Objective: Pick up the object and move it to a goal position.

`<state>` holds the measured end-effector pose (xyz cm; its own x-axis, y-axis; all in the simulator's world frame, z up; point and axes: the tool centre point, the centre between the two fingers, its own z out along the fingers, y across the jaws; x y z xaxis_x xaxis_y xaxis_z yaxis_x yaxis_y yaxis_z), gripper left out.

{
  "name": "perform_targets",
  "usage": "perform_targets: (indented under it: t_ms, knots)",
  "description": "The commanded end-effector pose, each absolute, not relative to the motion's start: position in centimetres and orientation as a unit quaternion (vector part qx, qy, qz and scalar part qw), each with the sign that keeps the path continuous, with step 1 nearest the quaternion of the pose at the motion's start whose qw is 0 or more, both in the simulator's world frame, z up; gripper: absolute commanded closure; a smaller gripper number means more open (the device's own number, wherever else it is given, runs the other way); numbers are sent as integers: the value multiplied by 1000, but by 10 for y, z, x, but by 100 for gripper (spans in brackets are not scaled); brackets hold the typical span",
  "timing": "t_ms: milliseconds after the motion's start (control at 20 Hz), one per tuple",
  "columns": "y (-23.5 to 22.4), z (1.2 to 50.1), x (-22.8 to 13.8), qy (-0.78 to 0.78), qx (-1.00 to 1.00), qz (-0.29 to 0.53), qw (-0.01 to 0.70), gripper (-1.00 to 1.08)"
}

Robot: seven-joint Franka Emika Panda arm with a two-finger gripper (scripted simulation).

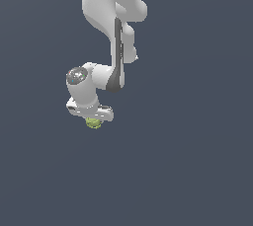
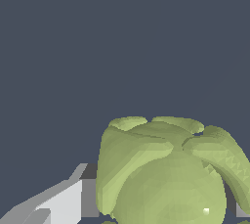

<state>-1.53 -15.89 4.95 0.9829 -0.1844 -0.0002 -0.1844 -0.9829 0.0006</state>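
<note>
The object (image 1: pixel 93 123) is a small yellow-green lumpy rounded thing that sits right under my white gripper (image 1: pixel 92 119) in the exterior view. In the wrist view the object (image 2: pixel 171 164) fills the space between my two fingers. One grey-white finger (image 2: pixel 73 198) presses against one of its sides, and a sliver of the other finger (image 2: pixel 242 211) shows at the opposite side. My gripper (image 2: pixel 166 211) is shut on the object. Its fingertips are hidden by the hand in the exterior view.
The white arm (image 1: pixel 111 13) comes down from the top of the exterior view. A plain dark blue-grey surface (image 1: pixel 188 161) lies all around, with no other object in sight.
</note>
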Motion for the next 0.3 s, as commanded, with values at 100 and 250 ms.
perform_targets:
  t_ms: [100,250]
  knots:
    - [-177,51,-20,-91,996,0,0,108]
    - [-180,51,-20,-91,996,0,0,108]
